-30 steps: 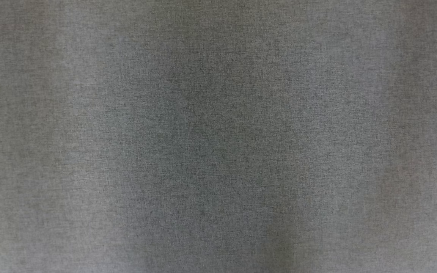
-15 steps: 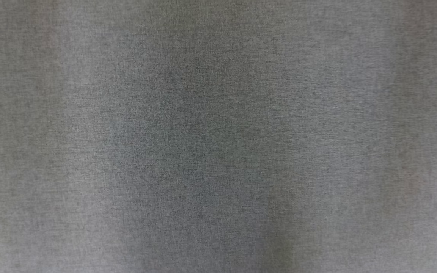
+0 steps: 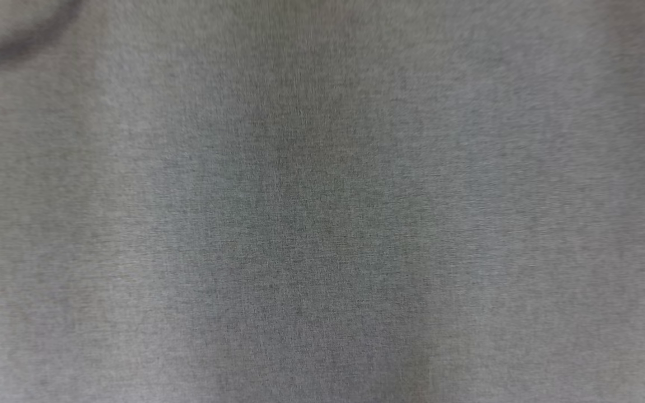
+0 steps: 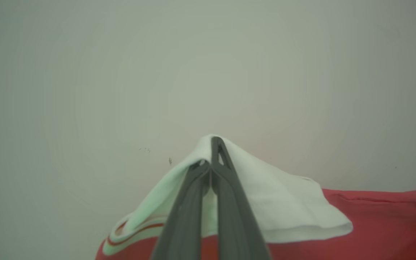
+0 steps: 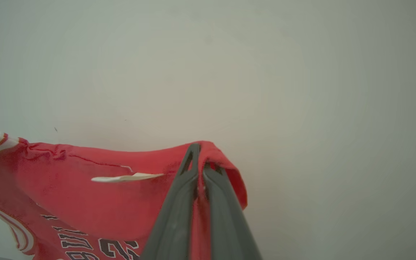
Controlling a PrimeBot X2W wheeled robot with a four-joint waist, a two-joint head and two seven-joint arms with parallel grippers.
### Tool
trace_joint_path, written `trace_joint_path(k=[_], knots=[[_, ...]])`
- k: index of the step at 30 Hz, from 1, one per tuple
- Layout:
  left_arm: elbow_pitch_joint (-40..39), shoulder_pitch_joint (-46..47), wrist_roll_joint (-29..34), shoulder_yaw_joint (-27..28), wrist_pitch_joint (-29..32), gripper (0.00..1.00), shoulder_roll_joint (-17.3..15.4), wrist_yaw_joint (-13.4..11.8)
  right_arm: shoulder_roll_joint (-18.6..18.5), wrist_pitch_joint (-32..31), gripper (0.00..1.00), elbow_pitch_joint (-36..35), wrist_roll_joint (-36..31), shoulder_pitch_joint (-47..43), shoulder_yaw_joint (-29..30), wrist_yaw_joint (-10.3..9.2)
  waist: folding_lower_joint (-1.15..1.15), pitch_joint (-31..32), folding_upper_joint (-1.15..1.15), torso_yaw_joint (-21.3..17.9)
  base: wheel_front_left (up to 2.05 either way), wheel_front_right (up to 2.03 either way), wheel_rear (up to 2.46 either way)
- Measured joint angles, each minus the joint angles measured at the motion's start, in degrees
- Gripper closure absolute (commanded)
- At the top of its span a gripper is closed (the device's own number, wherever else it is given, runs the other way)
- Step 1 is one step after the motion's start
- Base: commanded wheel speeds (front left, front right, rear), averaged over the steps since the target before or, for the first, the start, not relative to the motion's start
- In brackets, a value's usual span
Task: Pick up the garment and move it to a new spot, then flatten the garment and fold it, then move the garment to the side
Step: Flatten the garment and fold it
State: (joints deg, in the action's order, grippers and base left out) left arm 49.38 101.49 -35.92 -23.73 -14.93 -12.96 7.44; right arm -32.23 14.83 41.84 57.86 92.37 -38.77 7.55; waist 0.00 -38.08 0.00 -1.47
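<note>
The garment (image 5: 85, 195) is a red jersey with black lettering (image 5: 96, 245) and a white sleeve (image 4: 284, 202) trimmed in red. In the left wrist view my left gripper (image 4: 213, 144) is shut on a fold of the white sleeve, with the red body (image 4: 374, 224) stretching off to the right. The right wrist view has my right gripper (image 5: 198, 151) shut on a bunched red edge, and the cloth hangs taut to the left of it. A grey woven cloth (image 3: 322, 212) lies blurred and very close across the head view; I cannot tell if it is the garment.
A plain pale surface (image 4: 157, 72) lies behind the garment in both wrist views, with a few tiny dark specks (image 4: 170, 160). A small white label (image 5: 128, 177) sticks out of the red cloth. In the head view a dark curved seam (image 3: 26, 45) crosses the top left.
The grey cloth in the head view has shifted to the right and blurred. A dark curved seam and a cloth edge have come into sight along the left side.
</note>
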Motion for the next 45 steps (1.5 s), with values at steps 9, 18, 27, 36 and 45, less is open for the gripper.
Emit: trace_joint_path(k=[9, 18, 27, 36, 45], knots=[[-29.17, -35.65, -3.35, 5.90, -0.10, 1.00, -4.69, -8.35, -1.71, 0.16, 1.00, -14.73, -0.30, -28.04, 8.12, 0.00, -0.01, 6.68, -0.01, -0.77, 0.00, 0.00, 0.00], [-55.08, -73.30, -6.45, 7.21, 2.07, 1.00, -7.75, -18.64, 0.71, 0.30, 1.00, -25.40, -3.71, -56.47, 16.73, 0.00, -0.02, 13.54, -0.01, -1.71, 0.00, 0.00, 0.00], [-56.57, -94.51, -9.13, 6.81, 0.35, 1.00, -2.02, -19.51, 3.75, 0.27, 1.00, -28.10, -5.53, -75.27, 20.93, 0.00, -0.02, 18.92, -0.02, -1.92, 0.00, 0.00, 0.00], [-52.42, -104.38, -9.20, 7.75, 0.03, 1.00, 1.02, -16.92, 5.91, 0.27, 1.00, -28.87, -6.64, -86.83, 23.19, 0.00, -0.01, 23.12, -0.01, -1.48, 0.00, 0.00, 0.00], [-51.47, -110.32, -9.32, 7.67, -0.07, 1.00, 2.79, -15.43, 5.95, -0.27, 1.00, -29.10, -7.47, -94.95, 24.09, 0.00, -0.01, 26.59, -0.01, -0.86, 0.00, 0.00, 0.00]])
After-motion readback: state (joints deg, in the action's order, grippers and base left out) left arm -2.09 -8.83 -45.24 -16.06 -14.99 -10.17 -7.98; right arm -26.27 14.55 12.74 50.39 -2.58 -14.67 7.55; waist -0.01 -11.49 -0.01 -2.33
